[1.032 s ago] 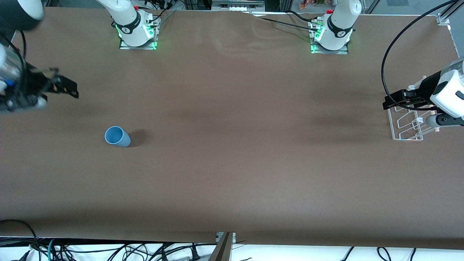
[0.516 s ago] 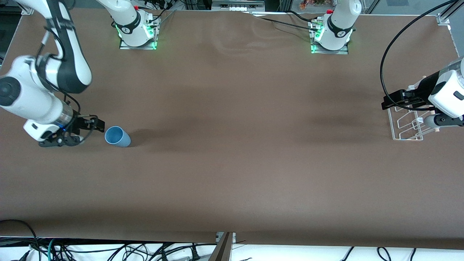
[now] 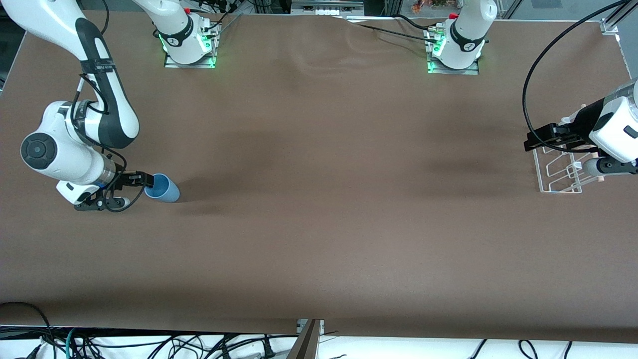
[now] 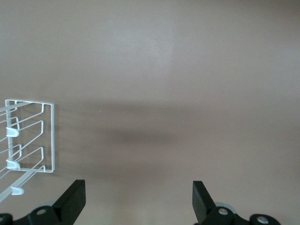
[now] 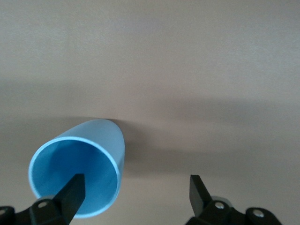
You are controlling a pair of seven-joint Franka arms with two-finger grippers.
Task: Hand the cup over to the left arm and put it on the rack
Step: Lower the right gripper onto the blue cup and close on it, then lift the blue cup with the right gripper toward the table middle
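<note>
Soft, even overhead light falls on the matt brown table cover [image 3: 319, 209], with no glare. Broad, blurred shadow bands cross its middle. The small light-blue plastic cup [image 3: 163, 188], standing at the open right gripper [image 3: 133, 189], casts a soft dark shadow away from that claw. Green lamps glow at both arm bases. Both wrist views are sharp; a diffuse shadow lies ahead of the open left gripper [image 4: 136, 204].

One black finger of the right gripper [image 3: 133, 191] covers part of the cup's [image 3: 163, 188] open mouth at the table's right-arm end. At the left-arm end, the left gripper [image 3: 537, 141] and its white wrist block hide part of the rack [image 3: 558, 183], and the front view's edge cuts the arm off. Both wrist views crop the fingers' bases.
</note>
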